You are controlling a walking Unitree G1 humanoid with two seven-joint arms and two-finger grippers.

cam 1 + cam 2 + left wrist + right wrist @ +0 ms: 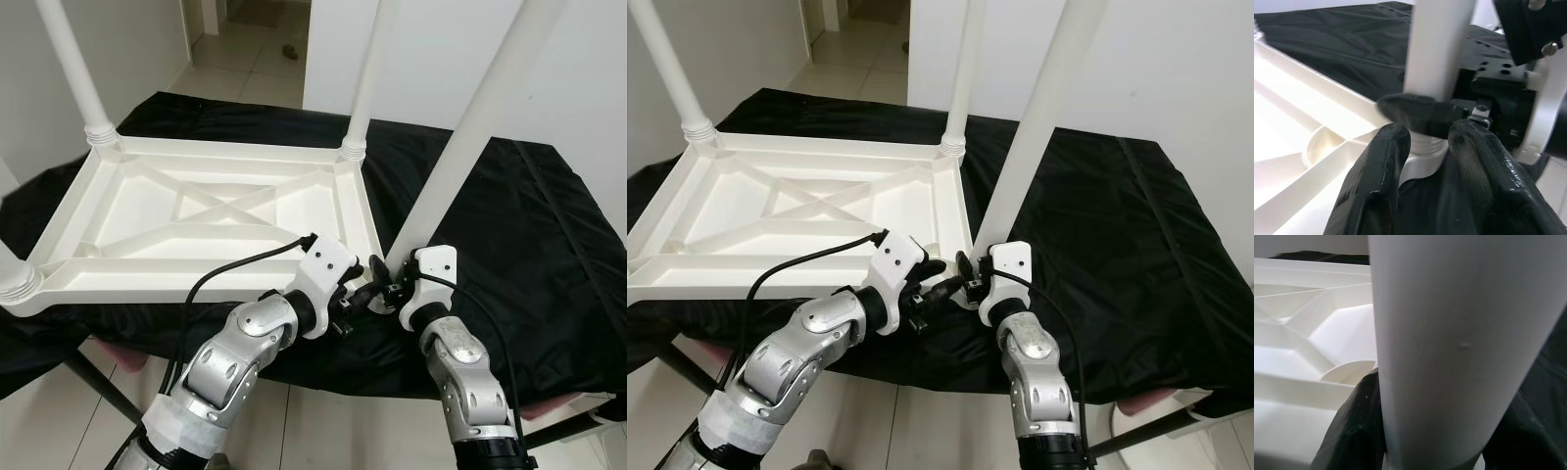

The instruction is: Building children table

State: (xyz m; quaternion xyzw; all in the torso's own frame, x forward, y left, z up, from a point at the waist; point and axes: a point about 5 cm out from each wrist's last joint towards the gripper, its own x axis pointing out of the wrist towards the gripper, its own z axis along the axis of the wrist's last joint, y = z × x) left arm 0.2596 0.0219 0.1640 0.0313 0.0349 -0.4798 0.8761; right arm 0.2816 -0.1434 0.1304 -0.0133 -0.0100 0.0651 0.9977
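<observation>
Twisting the last leg (470,127) in: right gripper (384,277) fingers hug its bottom end, right over the corner hole of the flipped tabletop (196,211). Left gripper (1430,147) fingers wait narrow beside it, empty. Keep leg straight, turn slow.

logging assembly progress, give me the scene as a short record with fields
workpiece: white plastic children's tabletop, upside down, ribbed underside up
support: black cloth-covered table
legs standing: white round legs at far left and far right corners, a third base at near left corner
leg in work: fourth white leg at near right corner, tilted
right gripper: shut on fourth leg near its base
left gripper: beside that base, fingers apart
</observation>
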